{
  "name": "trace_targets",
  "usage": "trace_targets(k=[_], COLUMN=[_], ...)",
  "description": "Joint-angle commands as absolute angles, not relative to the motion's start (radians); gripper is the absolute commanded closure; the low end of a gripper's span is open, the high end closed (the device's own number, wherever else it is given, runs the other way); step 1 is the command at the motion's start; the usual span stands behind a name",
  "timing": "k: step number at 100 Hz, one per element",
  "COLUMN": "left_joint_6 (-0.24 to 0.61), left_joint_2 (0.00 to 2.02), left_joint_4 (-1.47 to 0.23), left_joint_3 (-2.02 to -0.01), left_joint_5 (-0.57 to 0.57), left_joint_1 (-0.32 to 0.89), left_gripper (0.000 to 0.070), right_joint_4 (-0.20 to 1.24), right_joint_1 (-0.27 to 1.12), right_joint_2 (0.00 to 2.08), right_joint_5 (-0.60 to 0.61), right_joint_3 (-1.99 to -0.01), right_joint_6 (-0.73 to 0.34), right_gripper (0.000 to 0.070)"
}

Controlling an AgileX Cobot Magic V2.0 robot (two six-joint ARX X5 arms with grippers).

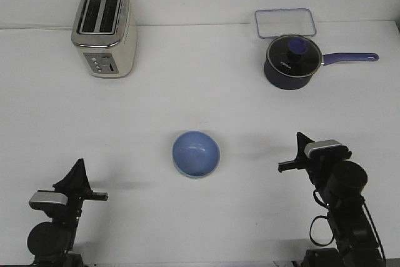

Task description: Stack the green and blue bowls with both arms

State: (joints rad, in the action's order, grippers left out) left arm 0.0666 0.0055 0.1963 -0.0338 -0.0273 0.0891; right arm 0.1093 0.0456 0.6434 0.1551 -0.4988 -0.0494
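Note:
The pale periwinkle blue bowl [195, 153] sits upright at the middle of the table, its hollow facing up. A thin pale greenish edge [187, 175] shows under its near rim; I cannot tell if that is the green bowl nested beneath it. No separate green bowl is in view. My left gripper [84, 181] hangs low at the near left, well apart from the bowl and holding nothing. My right gripper [296, 152] is at the near right, also apart from the bowl and empty. The angle hides how the jaws of either stand.
A cream and silver toaster [104, 32] stands at the far left. A dark navy saucepan [291, 62] with a lid and a purple handle stands at the far right. A clear rectangular container [284, 22] lies behind it.

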Motion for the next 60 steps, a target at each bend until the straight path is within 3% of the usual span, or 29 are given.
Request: trace_targets(k=[1,36,60], left_joint_6=[0.069,0.069,0.069], left_joint_2=[0.003,0.003,0.003], left_joint_4=[0.210,0.210,0.210], left_joint_3=[-0.014,-0.014,-0.014], left_joint_5=[-0.030,-0.030,-0.030], left_joint_1=[0.090,0.090,0.090], left_gripper=[0.0688,0.0688,0.0688], right_joint_4=[0.097,0.100,0.046], right_joint_1=[0.046,0.046,0.039], right_joint_2=[0.648,0.645,0.494], right_joint_5=[0.156,0.154,0.154], right_joint_3=[-0.509,-0.508,-0.445], right_joint_6=[-0.056,-0.056,-0.056], right_gripper=[0.0700,0.0700,0.0700])
